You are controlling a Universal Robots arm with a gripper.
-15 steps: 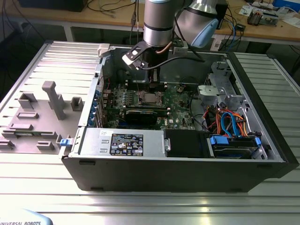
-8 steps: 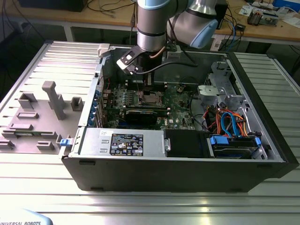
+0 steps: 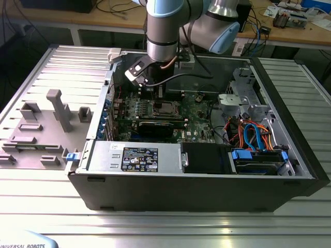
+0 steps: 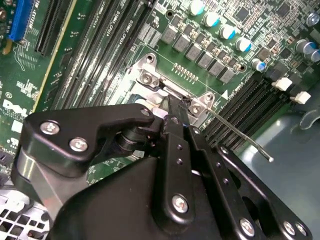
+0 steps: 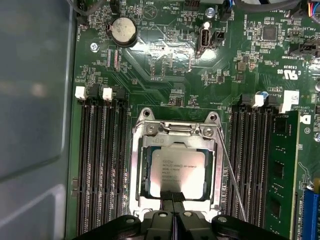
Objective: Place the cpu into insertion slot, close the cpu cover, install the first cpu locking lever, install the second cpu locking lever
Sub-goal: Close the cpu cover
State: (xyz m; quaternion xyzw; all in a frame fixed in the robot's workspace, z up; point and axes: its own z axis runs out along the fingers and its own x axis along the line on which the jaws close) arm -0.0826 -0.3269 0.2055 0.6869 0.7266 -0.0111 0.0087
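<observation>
The cpu (image 5: 177, 170), a silver square chip, lies flat in the insertion slot (image 5: 135, 170) on the green board. Around it the cpu cover (image 5: 175, 141) lies down, and the chip shows through its window. My gripper (image 5: 174, 196) hovers at one edge of the cover, its black fingers pressed together with nothing visible between them. In the second wrist view the gripper (image 4: 167, 107) sits right over the socket's corner bracket. A thin locking lever (image 5: 231, 175) runs along one side of the socket and sticks out free as a lever (image 4: 240, 135). In the exterior view the arm stands over the socket (image 3: 166, 107).
Black memory slots (image 5: 100, 165) flank the socket, with a green memory module (image 5: 282, 170) beyond them. A coin battery (image 5: 123, 30) sits further up the board. In the open case lie a black graphics card (image 3: 155, 126), a power supply (image 3: 134, 155) and coloured cables (image 3: 253, 134).
</observation>
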